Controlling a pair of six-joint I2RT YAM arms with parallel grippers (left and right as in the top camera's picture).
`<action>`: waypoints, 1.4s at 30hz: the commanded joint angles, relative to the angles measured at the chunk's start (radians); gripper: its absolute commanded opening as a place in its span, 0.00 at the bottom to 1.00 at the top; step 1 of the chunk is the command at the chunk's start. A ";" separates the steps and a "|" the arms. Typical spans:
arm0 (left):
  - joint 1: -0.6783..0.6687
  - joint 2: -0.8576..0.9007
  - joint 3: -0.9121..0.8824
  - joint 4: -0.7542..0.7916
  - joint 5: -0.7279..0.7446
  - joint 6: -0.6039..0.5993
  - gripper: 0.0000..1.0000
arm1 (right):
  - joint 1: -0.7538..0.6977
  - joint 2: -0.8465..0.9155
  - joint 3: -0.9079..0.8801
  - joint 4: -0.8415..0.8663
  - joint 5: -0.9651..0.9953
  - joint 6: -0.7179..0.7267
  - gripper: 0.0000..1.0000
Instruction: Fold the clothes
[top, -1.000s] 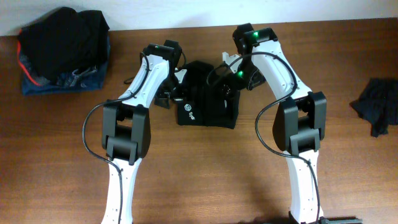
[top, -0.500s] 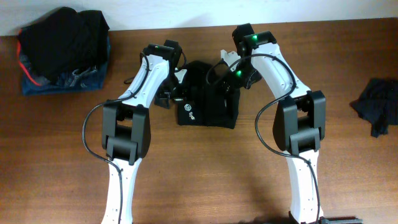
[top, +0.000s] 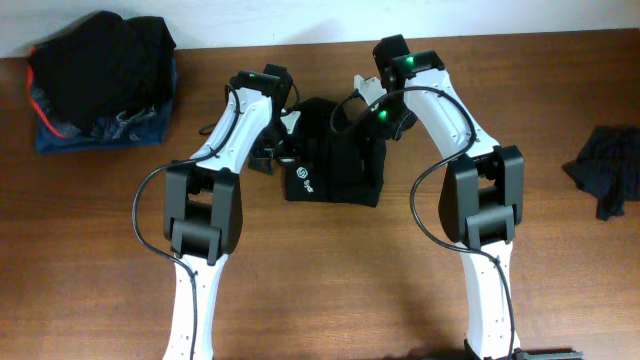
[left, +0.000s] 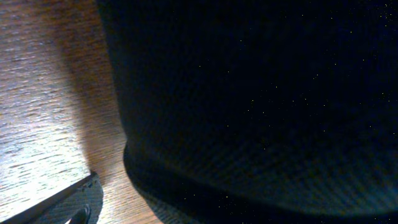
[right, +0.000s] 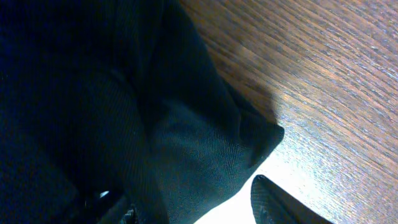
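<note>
The clothes (top: 335, 160), a black T-shirt folded into a compact rectangle with a small white round logo (top: 307, 181), lie mid-table. My left gripper (top: 283, 150) sits low at its left edge. In the left wrist view black fabric (left: 261, 93) fills most of the picture, and one finger (left: 65, 204) stands apart from it over bare wood, open. My right gripper (top: 368, 125) is at the shirt's far right corner. In the right wrist view a fabric corner (right: 205, 149) lies between the jaws, with a lit gap before the right finger (right: 277, 205).
A heap of dark clothes (top: 100, 70) on a blue garment sits at the far left corner. Another crumpled dark cloth (top: 608, 170) lies near the right edge. The brown wooden table (top: 330, 290) stretches toward the front between both arms.
My right gripper's jaws have narrowed around the shirt's corner and the wrist has shifted slightly. The left arm and the shirt have stayed put.
</note>
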 joint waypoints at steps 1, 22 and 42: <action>0.004 0.015 -0.033 -0.001 -0.005 0.021 0.98 | 0.007 -0.019 -0.005 0.005 -0.022 0.012 0.57; 0.004 0.015 -0.033 -0.002 -0.004 0.030 0.98 | 0.006 -0.019 -0.005 0.052 -0.021 0.124 0.07; 0.004 0.015 -0.033 -0.055 -0.088 0.084 0.99 | 0.005 -0.019 -0.005 -0.020 0.298 0.515 0.04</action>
